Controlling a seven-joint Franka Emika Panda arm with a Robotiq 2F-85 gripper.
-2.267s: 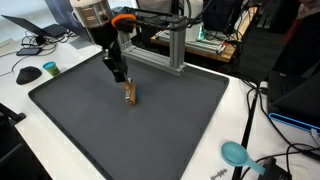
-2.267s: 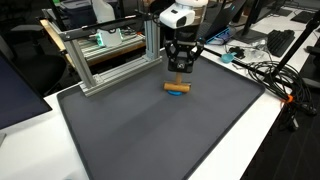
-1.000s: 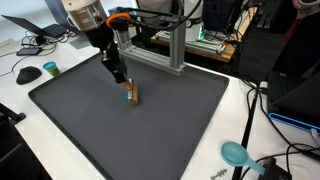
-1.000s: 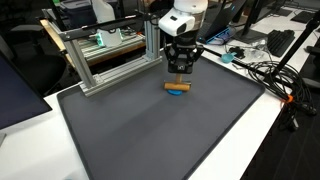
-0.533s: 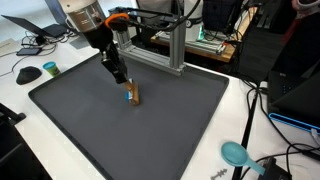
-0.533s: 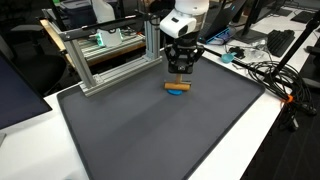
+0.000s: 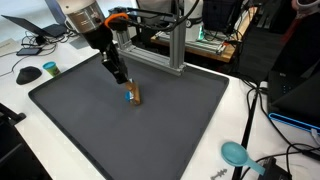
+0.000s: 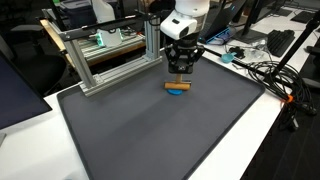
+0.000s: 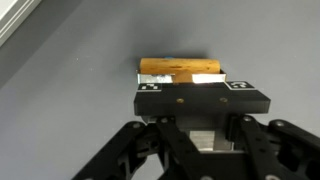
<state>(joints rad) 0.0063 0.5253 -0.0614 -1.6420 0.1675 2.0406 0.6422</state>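
Pincer [image 7: 121, 77] slightly lower, holding 1 wood roller [image 7: 133, 95], abv 1 mat [image 7: 160, 135]

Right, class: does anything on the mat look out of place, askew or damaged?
Nothing stands out. The roller is held above the mat with the jaws closed on it. No spill or damage shows.

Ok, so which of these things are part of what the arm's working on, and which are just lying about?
In hand:
gripper, closed on the roller
roller, wooden, held in the gripper

Lying about:
metal frame
mouse
teal tool
cables
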